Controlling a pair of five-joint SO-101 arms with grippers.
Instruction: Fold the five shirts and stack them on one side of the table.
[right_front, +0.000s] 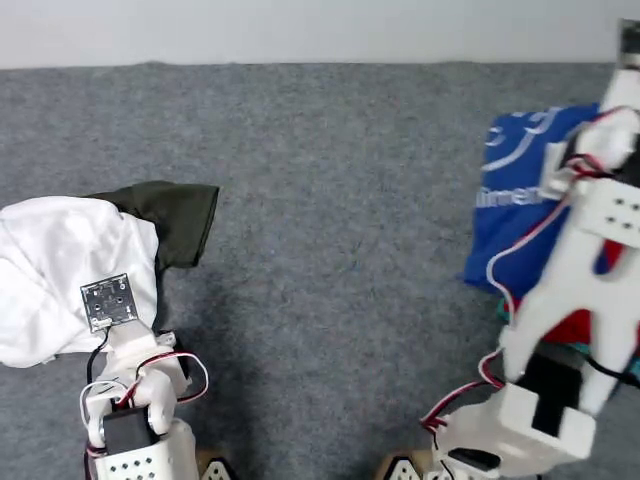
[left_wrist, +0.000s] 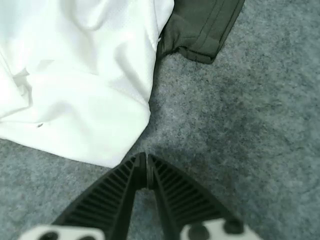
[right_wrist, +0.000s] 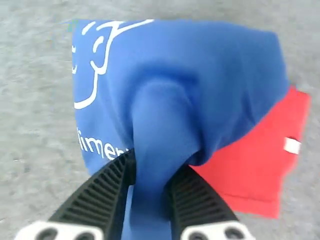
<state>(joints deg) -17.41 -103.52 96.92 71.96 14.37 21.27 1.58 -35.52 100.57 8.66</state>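
A blue shirt (right_wrist: 180, 85) with white print is held up over the right side of the table, also seen as the blue shirt (right_front: 520, 190) from above. My right gripper (right_wrist: 150, 175) is shut on a pinched fold of it. Under the blue one lies a red shirt (right_wrist: 255, 165), also showing as the red shirt (right_front: 572, 328) beneath the arm. At the left edge a crumpled white shirt (right_front: 60, 270) rests over a dark green shirt (right_front: 180, 215). My left gripper (left_wrist: 147, 172) is shut and empty, hovering over bare carpet beside the white shirt (left_wrist: 85, 85) and the dark green shirt (left_wrist: 202, 27).
The grey carpeted table top (right_front: 340, 200) stretches between the two piles. Both arm bases stand at the near edge, the left arm (right_front: 130, 420) and the right arm (right_front: 560, 350). A pale wall runs along the far side.
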